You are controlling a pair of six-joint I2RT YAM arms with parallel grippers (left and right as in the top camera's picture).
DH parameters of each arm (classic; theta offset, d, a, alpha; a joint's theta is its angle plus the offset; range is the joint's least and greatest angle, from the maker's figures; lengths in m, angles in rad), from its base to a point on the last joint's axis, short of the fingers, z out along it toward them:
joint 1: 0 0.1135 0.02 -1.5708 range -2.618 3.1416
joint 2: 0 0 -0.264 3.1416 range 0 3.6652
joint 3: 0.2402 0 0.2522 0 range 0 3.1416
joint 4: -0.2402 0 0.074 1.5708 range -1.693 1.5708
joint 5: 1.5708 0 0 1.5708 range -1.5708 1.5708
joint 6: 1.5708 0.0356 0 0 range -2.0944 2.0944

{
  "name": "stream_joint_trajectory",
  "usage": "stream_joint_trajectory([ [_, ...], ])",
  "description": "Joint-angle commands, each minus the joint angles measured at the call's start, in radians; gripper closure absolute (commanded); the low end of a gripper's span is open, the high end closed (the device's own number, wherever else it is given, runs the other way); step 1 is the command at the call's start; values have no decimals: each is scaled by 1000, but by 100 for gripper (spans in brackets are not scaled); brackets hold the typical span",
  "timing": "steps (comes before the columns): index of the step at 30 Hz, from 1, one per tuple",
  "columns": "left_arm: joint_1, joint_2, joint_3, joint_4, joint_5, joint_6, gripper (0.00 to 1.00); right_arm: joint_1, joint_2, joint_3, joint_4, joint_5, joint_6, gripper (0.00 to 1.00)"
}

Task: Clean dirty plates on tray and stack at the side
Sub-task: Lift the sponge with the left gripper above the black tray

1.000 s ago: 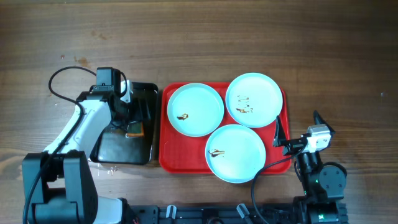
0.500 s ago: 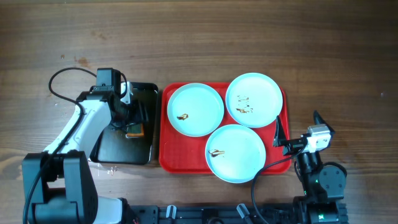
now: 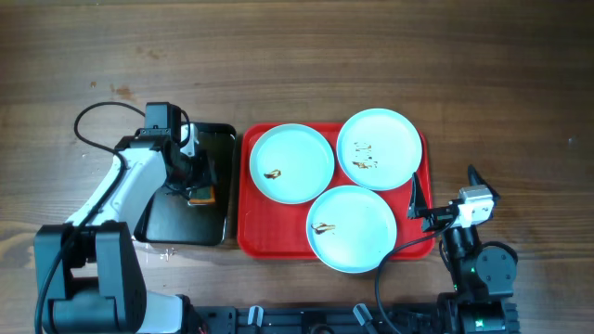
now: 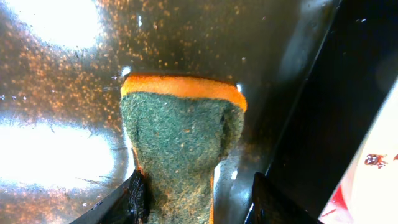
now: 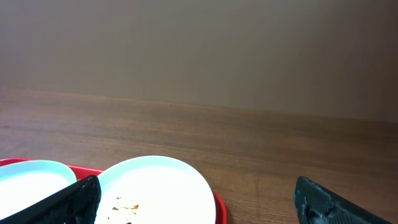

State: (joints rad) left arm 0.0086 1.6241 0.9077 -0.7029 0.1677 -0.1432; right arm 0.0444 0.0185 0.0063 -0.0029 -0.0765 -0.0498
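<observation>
desk (image 3: 371, 56) of dark brown wood fills the overhead frame. tray (image 3: 275, 228), red, lies right of centre. pan (image 3: 186, 227), black and smaller, sits just beside the tray's left rim.

three pale mint plates lie on the tray, close together. upper-left plate (image 3: 291, 162) has one brown speck near its middle. upper-right plate (image 3: 379, 148) has several small specks and reaches past the tray's top rim. lower plate (image 3: 353, 228) has one speck at its left and hangs over the tray's bottom rim. none is stacked on another, and none is off the tray.

left arm (image 3: 116, 195), white, runs from the lower left of the frame up and over the pan. left tool (image 4: 202, 202) points down into the pan with its jaws parted around the sponge (image 4: 177, 143). in the left wrist view one finger (image 4: 138, 199) is against the sponge's left side and the other shows a gap from it. the sponge, green scrub face with an orange edge, rests on the wet, speckled pan floor near the pan's right wall.

right tool (image 5: 199, 202) hangs at the lower right of the overhead frame, just beside the tray's right rim. its jaws are spread wide with nothing between them. its own view looks low across the upper-right plate and part of the upper-left plate.
</observation>
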Motion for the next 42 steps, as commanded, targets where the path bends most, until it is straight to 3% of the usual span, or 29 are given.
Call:
stream_joint_trajectory([
  [1, 8, 28, -7, -6, -13, 5, 48, 0, -2, -1, 5, 18, -3, 0],
  [4, 8, 41, -7, -6, -13, 5, 50, 0, -2, -1, 5, 18, -2, 0],
  [6, 8, 46, -7, -5, -13, 5, 59, 0, -2, -1, 5, 18, -3, 0],
  [9, 8, 46, -7, 3, -14, 0, 91, 0, -2, -1, 5, 18, -3, 0],
  [10, 8, 46, -7, 7, -28, -14, 96, 0, -2, -1, 5, 18, -2, 0],
  [16, 7, 46, -7, 35, -87, -47, 96, 0, -2, -1, 5, 18, -3, 0],
  [24, 7, 46, -7, 22, -21, -47, 96, 0, -2, -1, 5, 18, -3, 0],
  [42, 8, 46, -7, 30, -23, -74, 96, 0, -2, -1, 5, 18, -3, 0],
])
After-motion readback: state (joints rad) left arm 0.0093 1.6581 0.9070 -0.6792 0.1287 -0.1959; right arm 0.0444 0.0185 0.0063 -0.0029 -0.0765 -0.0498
